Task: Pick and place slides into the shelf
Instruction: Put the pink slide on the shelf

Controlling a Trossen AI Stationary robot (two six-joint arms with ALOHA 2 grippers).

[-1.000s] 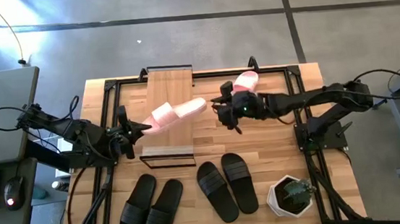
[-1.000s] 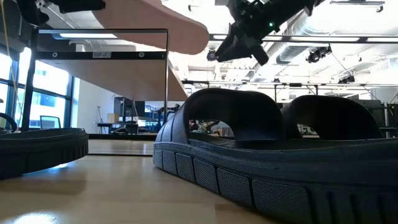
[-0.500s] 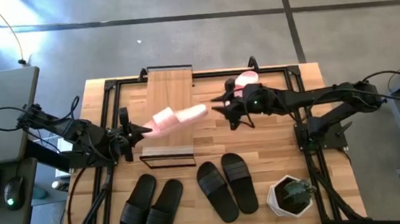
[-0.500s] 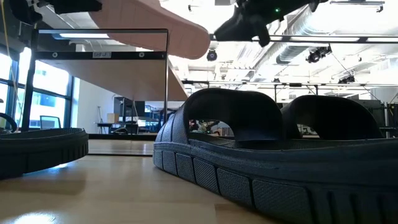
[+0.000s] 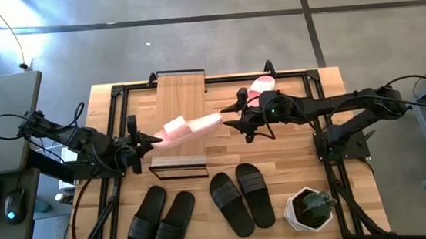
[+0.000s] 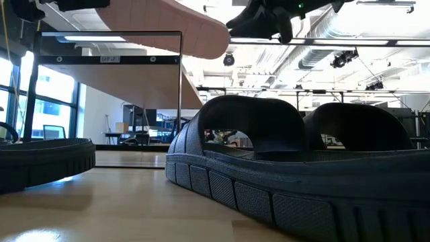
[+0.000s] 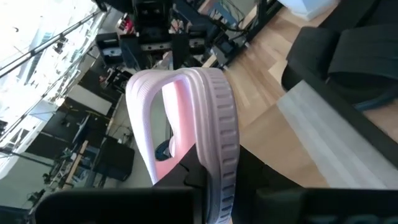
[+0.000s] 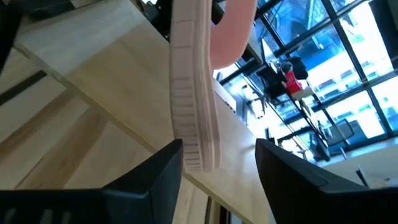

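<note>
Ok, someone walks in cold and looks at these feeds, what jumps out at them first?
Probably the pink sandal held in the air over the middle of the table: the left gripper is shut on its toe end, while the right gripper stands open at its heel end. Next, the two black pairs lined up along the near edge, and the second pink sandal lying behind the right arm.

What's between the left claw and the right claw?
The pink slide: left claw holds one end, the other end sits just ahead of the open right claw, per the high view.
</note>
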